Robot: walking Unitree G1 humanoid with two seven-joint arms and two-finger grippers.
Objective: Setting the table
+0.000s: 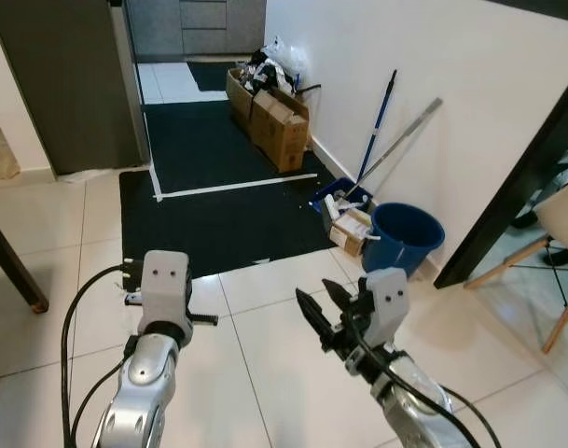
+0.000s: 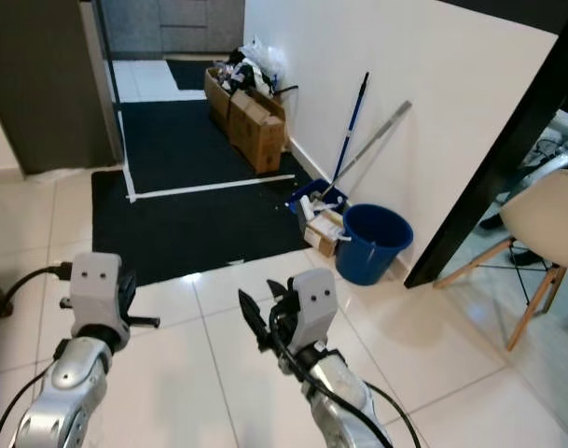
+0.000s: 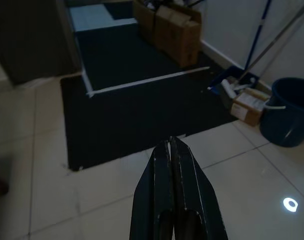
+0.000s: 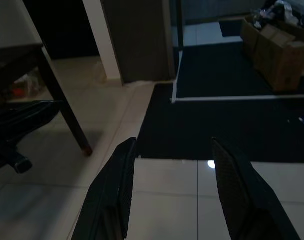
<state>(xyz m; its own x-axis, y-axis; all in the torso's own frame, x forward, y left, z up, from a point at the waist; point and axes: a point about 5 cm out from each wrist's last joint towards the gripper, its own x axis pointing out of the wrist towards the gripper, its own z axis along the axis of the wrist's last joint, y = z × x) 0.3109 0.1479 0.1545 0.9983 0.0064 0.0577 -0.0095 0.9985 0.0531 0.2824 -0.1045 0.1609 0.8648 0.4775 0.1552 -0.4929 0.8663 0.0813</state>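
Black mat (image 1: 218, 201) lies on the pale tiled floor (image 1: 265, 373) before me, and my two arms hang over the tiles on the near side of this mat. My left gripper (image 3: 172, 150) has its jaws clenched together on nothing, and my right gripper (image 4: 174, 165) has its jaws released and wide apart, also with nothing between them. Beside the mat's right edge stand a blue bucket (image 1: 403, 235) and cardboard boxes (image 1: 270, 117) along the white wall; a dark bench leg (image 4: 64, 102) stands off its left edge, and I cannot see any tableware.
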